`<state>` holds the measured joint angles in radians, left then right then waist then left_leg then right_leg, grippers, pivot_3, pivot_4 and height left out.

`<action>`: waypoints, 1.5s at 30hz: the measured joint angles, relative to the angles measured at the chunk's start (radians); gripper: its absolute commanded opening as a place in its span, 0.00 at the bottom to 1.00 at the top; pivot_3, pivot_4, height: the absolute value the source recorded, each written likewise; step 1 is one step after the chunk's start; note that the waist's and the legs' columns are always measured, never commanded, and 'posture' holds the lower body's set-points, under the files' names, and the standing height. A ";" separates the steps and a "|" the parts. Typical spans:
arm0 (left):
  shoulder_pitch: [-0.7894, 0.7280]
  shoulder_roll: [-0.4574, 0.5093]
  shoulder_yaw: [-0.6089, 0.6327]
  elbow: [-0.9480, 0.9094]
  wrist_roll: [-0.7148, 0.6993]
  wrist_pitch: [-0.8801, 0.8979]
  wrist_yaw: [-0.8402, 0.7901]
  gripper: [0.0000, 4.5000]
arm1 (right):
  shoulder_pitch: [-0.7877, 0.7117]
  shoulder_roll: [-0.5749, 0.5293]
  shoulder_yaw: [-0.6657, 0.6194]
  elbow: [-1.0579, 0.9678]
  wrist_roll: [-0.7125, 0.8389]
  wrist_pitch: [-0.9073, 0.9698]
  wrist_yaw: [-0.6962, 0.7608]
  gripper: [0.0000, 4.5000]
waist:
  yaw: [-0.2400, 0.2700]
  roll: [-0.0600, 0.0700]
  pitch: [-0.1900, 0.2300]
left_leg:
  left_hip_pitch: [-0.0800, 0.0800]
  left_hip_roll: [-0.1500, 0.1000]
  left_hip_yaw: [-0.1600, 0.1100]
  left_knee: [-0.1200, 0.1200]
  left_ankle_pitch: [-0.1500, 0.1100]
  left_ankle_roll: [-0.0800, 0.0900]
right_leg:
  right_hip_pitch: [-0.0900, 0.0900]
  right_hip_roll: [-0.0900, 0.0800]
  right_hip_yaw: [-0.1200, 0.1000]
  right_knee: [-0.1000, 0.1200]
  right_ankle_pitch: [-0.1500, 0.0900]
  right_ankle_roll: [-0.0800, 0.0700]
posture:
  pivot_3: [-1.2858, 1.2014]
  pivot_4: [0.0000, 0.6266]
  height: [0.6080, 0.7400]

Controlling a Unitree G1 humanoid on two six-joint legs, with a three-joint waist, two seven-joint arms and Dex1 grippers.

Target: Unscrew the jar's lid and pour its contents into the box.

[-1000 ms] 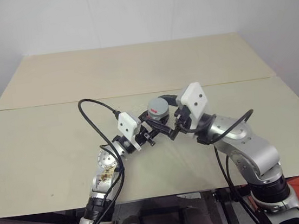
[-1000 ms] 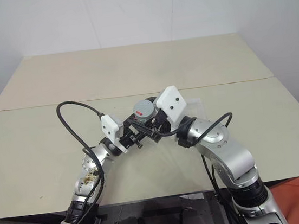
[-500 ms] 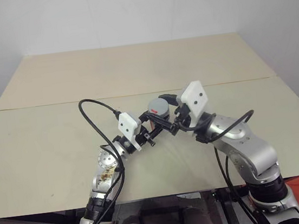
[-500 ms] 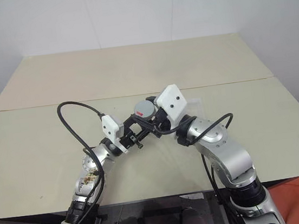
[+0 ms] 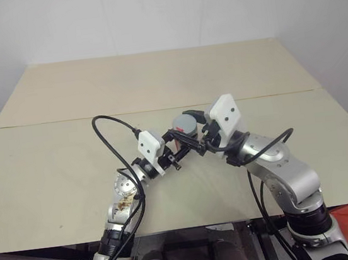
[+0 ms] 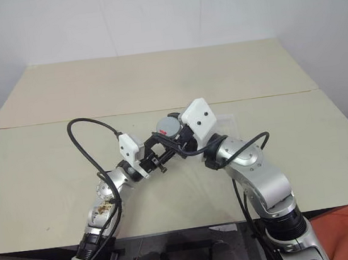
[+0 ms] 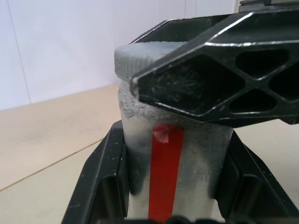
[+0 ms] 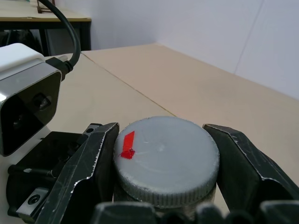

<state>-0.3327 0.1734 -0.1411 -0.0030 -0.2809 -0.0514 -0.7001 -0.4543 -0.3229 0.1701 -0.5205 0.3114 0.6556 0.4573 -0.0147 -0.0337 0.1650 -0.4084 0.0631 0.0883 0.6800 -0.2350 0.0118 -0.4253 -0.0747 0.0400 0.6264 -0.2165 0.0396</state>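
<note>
The jar (image 7: 173, 140) is held above the pale worktop (image 5: 58, 169), near its middle, between the two arms. It stands upright, silvery and rough, with a red strip running down its side. The left tool (image 7: 173, 186) grips the jar's body low down, one black finger (image 7: 100, 182) pressed to each side. The lid (image 8: 166, 158) sits on top of the jar, grey and ribbed at the edge, with a small red mark near one side of its flat face. The right tool (image 8: 163, 163) is clamped on the lid from the opposite side, its two black fingers (image 8: 81, 177) set against the rim, one at each side. In the left wrist view, one right finger crosses in front of the lid's edge and hides part of it.

In the head views the lid (image 5: 184, 123) shows between the two white camera housings, the left tool (image 5: 179, 148) coming from the robot's left and the right tool (image 5: 194, 130) from its right. The box (image 6: 229, 122), clear and faint, lies on the worktop just behind the right wrist, partly hidden by it. A black cable (image 5: 107, 128) loops over the worktop beside the left arm. The contents cannot be seen with the lid on.
</note>
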 measured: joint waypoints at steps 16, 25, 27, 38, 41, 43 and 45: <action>0.014 0.197 -0.006 -0.201 -0.220 0.162 -0.276 0.43 | -0.267 -0.194 -0.033 0.394 0.280 -0.172 0.815 0.62 | -0.002 0.000 0.000 | 0.001 0.002 0.000 -0.001 0.000 0.000 | 0.000 0.002 0.000 -0.001 0.000 0.000 | 0.52 0.24 1.00; 0.020 0.194 -0.013 -0.205 -0.210 0.162 -0.268 0.43 | -0.439 -0.166 0.046 0.701 0.237 -0.330 1.109 0.62 | 0.001 0.001 0.001 | 0.001 0.002 0.001 -0.001 0.000 0.000 | 0.000 0.002 0.000 0.000 0.000 -0.001 | 0.52 0.24 1.00; 0.025 0.195 -0.010 -0.204 -0.203 0.163 -0.257 0.43 | -0.445 -0.156 0.052 0.732 0.229 -0.359 1.112 0.70 | 0.002 0.001 0.001 | 0.000 0.002 0.001 -0.001 0.000 0.000 | 0.000 0.002 0.000 0.000 0.000 -0.001 | 0.52 0.24 1.00; 0.055 0.154 -0.010 -0.160 -0.152 0.109 -0.233 0.43 | -0.418 -0.286 -0.081 0.654 0.211 -0.425 1.066 0.99 | 0.011 0.001 0.001 | 0.000 0.002 0.001 -0.001 0.000 0.000 | -0.001 0.001 -0.001 -0.001 0.000 -0.001 | 0.52 0.24 1.00; 0.053 0.149 -0.005 -0.106 -0.136 0.091 -0.229 0.43 | -0.315 -0.371 -0.151 0.503 0.258 -0.369 1.043 0.99 | 0.017 0.001 0.001 | 0.000 0.002 0.001 -0.001 0.000 0.000 | 0.000 0.001 -0.002 -0.001 0.000 -0.001 | 0.52 0.24 1.00; 0.041 0.148 0.004 -0.058 -0.111 0.068 -0.222 0.43 | -0.220 -0.387 -0.183 0.393 0.267 -0.336 0.984 0.99 | 0.017 0.001 0.001 | 0.000 0.002 0.001 -0.001 0.000 0.000 | 0.000 0.001 -0.002 -0.001 0.000 -0.001 | 0.52 0.24 1.00; 0.017 0.137 0.013 -0.014 -0.091 0.043 -0.205 0.43 | -0.130 -0.366 -0.199 0.268 0.267 -0.295 0.854 0.99 | 0.012 0.001 0.001 | 0.000 0.002 0.001 -0.001 0.000 0.000 | -0.001 0.001 -0.001 0.000 0.000 -0.001 | 0.52 0.24 1.00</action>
<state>-0.3157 0.3100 -0.1279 -0.0167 -0.3723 -0.0085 -0.9053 -0.5839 -0.6890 -0.0288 -0.2522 0.5781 0.3601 1.3112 -0.0025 -0.0324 0.1659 -0.4084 0.0648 0.0890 0.6790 -0.2351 0.0116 -0.4262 -0.0738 0.0391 0.6263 -0.2166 0.0388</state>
